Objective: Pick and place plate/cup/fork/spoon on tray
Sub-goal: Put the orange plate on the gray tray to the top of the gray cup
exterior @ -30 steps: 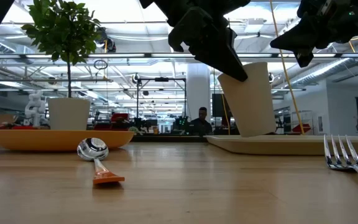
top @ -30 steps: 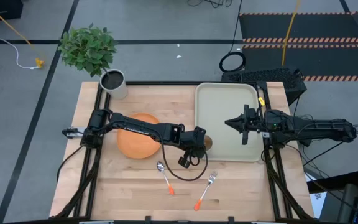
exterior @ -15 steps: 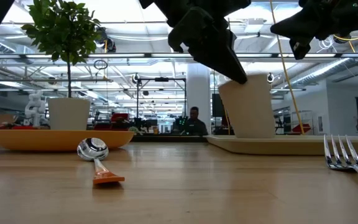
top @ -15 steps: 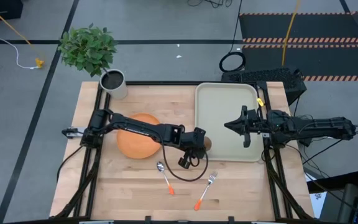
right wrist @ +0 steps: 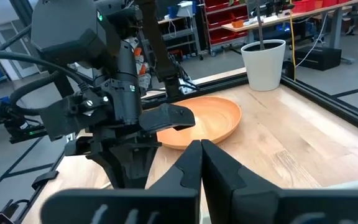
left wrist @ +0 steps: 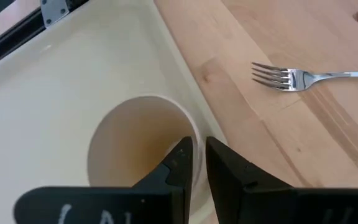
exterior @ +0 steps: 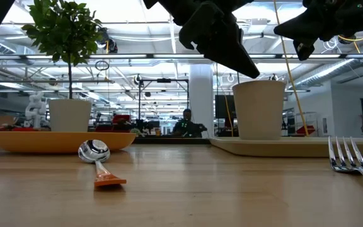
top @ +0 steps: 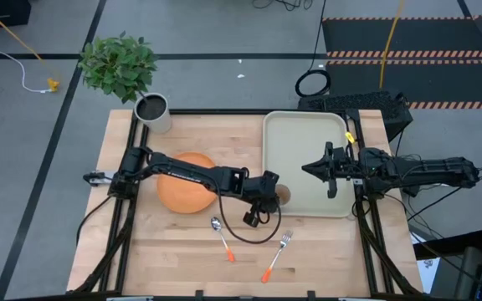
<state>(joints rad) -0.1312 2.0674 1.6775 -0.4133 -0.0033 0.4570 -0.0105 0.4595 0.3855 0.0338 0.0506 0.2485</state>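
The beige cup (top: 284, 196) stands upright on its base in the near left corner of the cream tray (top: 304, 125). My left gripper (top: 276, 193) reaches over the table to it and is part open around its rim. The orange plate (top: 178, 201) lies on the table under my left arm. The spoon (top: 222, 237) and the fork (top: 278, 255) lie on the wood nearer the front edge. My right gripper (top: 308, 168) hovers shut and empty above the tray's middle. My left gripper (left wrist: 197, 146) has the cup's rim (left wrist: 196, 132) on the side toward the tray's near rim, one finger inside the cup and one outside. The fingers (exterior: 244, 60) slant down from the table's left. The cup (exterior: 259, 110) stands upright on the tray (exterior: 307, 146).
A grey-white pot (top: 152, 110) with a green plant stands at the table's far left corner. My left arm's cable loops over the wood near the spoon (top: 249, 219). Bare wood lies left of the spoon and along the front edge.
The cup was tilted in my left gripper with its lower edge at the tray; it now stands upright on the tray, a little farther toward the table's right edge. My left gripper has moved slightly that way with it. My right gripper rose a little.
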